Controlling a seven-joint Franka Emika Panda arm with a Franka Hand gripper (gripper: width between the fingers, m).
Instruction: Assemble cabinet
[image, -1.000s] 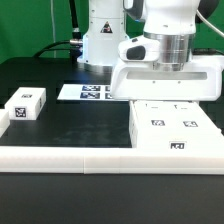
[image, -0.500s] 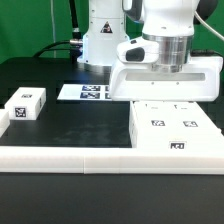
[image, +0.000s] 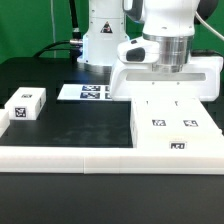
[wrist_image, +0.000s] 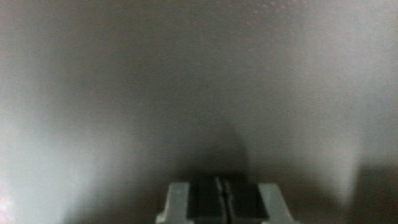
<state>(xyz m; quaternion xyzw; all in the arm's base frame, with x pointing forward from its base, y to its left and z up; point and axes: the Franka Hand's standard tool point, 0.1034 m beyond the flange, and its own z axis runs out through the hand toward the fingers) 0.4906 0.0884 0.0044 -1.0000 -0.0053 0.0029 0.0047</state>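
The cabinet (image: 177, 127), a white boxy body with square tags on its top, lies at the exterior view's right, near the front. Just behind it is a wide white boxy part (image: 165, 80) with no tags showing. The arm's wrist (image: 165, 45) comes down onto that part, which hides the fingers in the exterior view. In the wrist view my gripper (wrist_image: 221, 203) shows its two fingers pressed together with only a thin line between them. A blurred white surface (wrist_image: 196, 80) fills the view close ahead. I cannot tell whether the fingers touch it.
A small white tagged block (image: 26, 103) sits at the exterior view's left, with another (image: 3, 118) at the picture's edge. The marker board (image: 88, 92) lies in front of the robot base (image: 100, 40). A white rail (image: 70, 155) runs along the table's front.
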